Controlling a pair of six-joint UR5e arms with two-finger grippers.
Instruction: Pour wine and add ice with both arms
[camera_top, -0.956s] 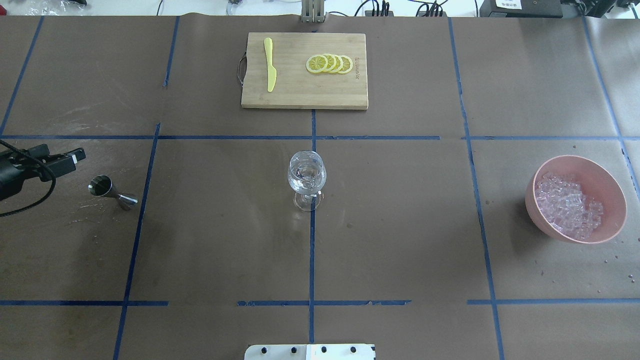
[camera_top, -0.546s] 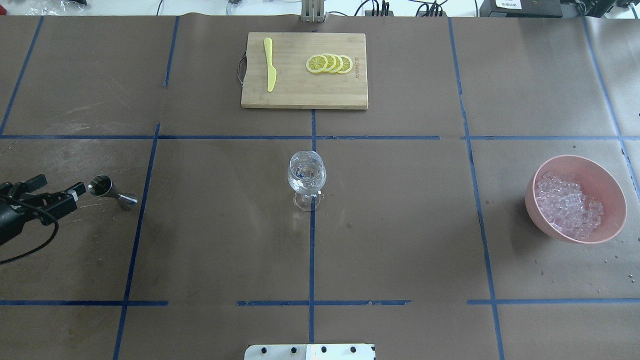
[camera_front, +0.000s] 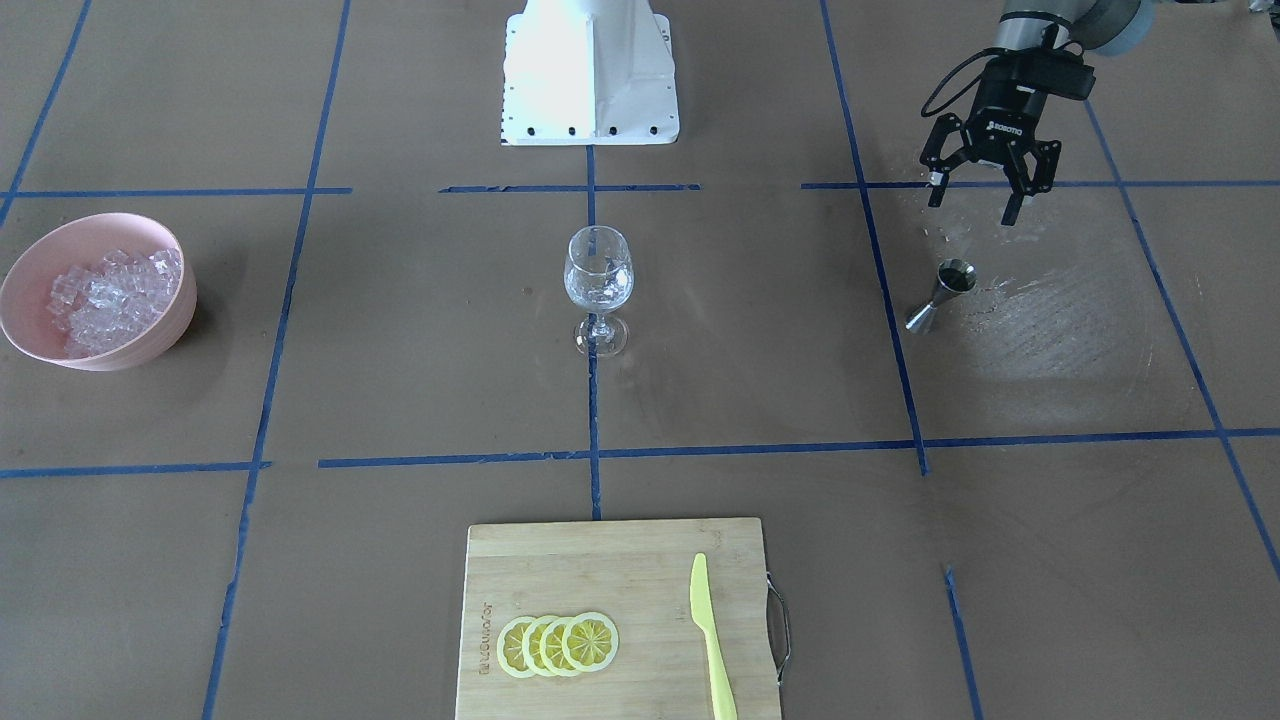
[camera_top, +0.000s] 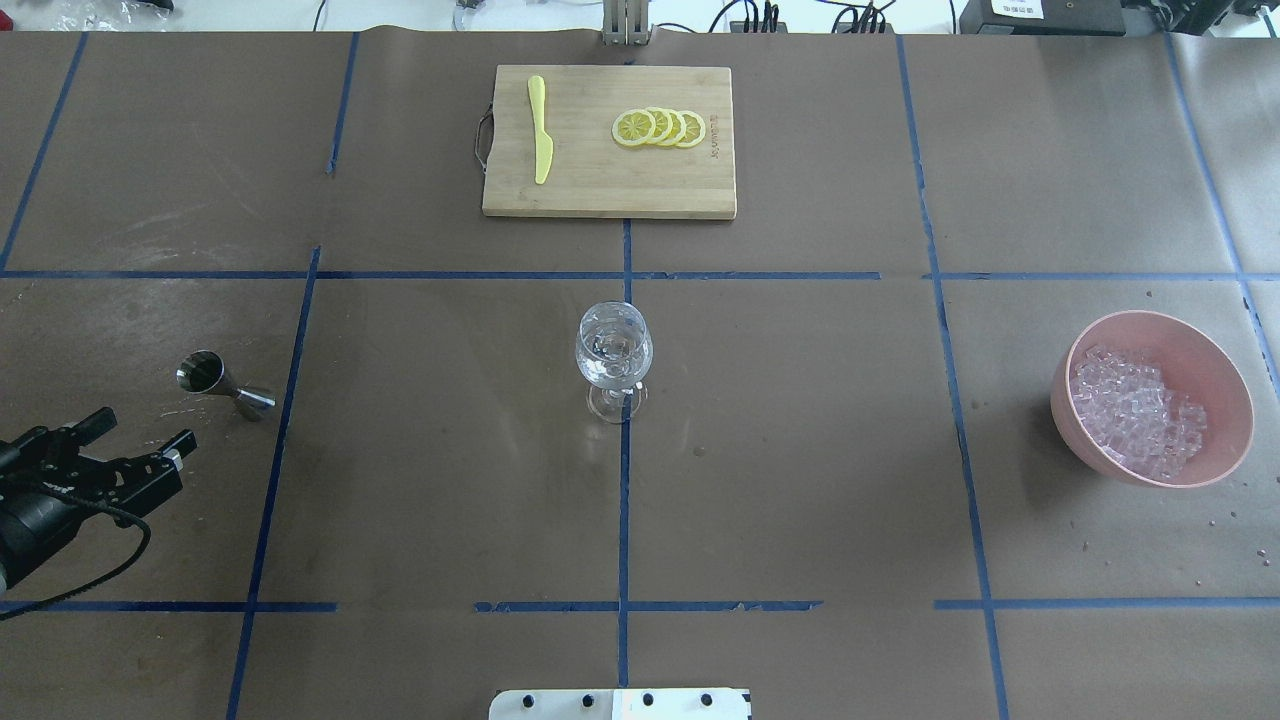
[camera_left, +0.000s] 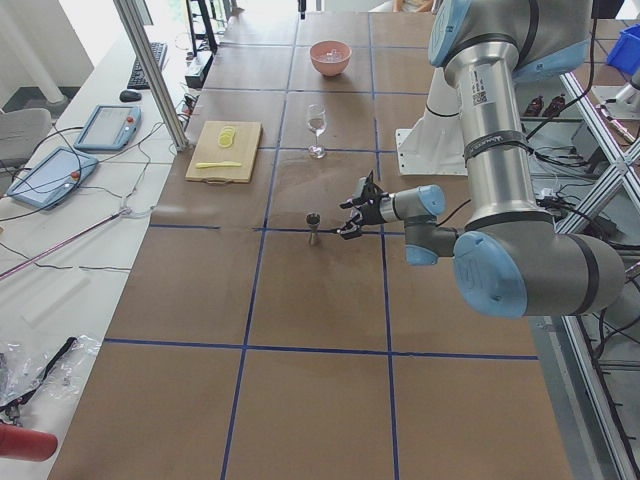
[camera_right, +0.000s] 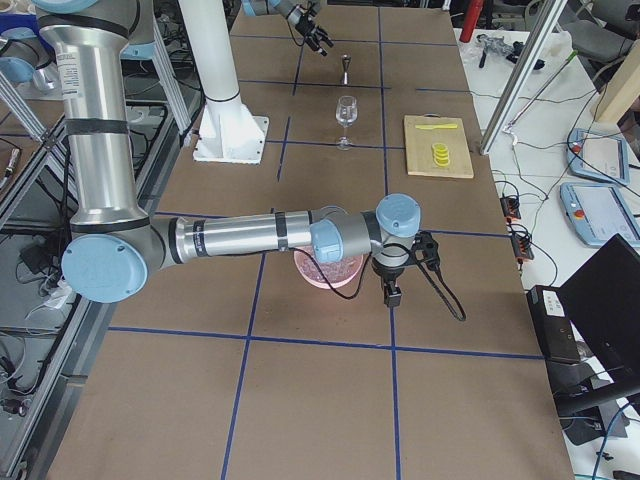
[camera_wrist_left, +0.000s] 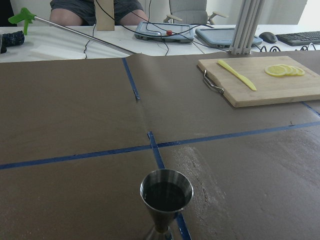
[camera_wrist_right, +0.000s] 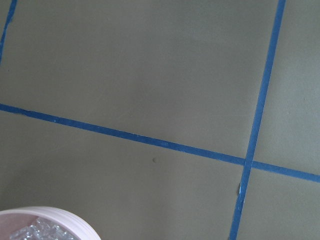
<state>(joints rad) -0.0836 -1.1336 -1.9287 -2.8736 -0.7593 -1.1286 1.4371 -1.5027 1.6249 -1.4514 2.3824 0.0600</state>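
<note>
Jaws of left arm (camera_left: 490, 110) spread wide, apparently empty, near jigger (camera_front: 945, 290); right arm (camera_right: 230, 238) jaws' state indiscernible.

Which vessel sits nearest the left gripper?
The steel jigger, upright just ahead of the open left gripper. The wine glass stands mid-table, and the pink bowl is far to the robot's right.

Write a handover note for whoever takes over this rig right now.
Left pincer: open, empty, near the jigger, which stands upright.
Right pincer: near the pink bowl; open or shut cannot be told.
Ice lies in that bowl.
Wine glass at centre seems to hold some clear liquid, but pouring looks still to come.
Still to do: pour from the jigger and move ice into the glass.
</note>
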